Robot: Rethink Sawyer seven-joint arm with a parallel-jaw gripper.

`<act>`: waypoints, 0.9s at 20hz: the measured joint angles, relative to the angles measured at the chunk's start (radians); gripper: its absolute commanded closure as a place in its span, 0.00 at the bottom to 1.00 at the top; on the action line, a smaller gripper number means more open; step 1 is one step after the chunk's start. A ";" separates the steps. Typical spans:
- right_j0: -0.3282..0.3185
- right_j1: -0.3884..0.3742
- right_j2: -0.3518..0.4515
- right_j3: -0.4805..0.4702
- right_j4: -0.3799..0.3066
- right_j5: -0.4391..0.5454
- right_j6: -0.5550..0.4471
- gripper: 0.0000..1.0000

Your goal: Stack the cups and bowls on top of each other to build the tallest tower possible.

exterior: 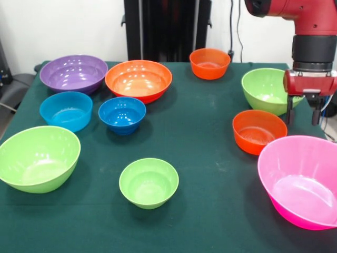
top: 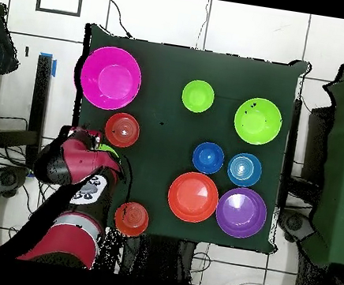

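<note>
Ten bowls stand apart on the green table (exterior: 210, 158); no tower stands. My gripper (exterior: 303, 113) is open and empty. It hangs at the right rim of a lime green bowl (exterior: 265, 89). One finger (exterior: 289, 112) shows in front of that bowl's wall. Just in front stand an orange bowl (exterior: 258, 130) and a big pink bowl (exterior: 300, 179). In the overhead view my arm (top: 76, 165) covers the gripper and most of that lime bowl (top: 109, 150), beside the orange bowl (top: 122, 129) and the pink bowl (top: 111, 77).
Other bowls: small green (exterior: 149, 182), large lime green (exterior: 38, 158), light blue (exterior: 66, 110), footed blue (exterior: 122, 114), purple (exterior: 73, 73), large orange (exterior: 138, 80), small orange (exterior: 209, 63) at the far edge. The table's right edge lies close to my gripper.
</note>
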 measured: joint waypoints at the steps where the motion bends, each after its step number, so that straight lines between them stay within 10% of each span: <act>1: -0.002 -0.001 0.001 0.001 0.000 0.000 0.000 0.00; 18: -0.052 -0.074 0.051 0.051 0.000 0.000 0.000 0.00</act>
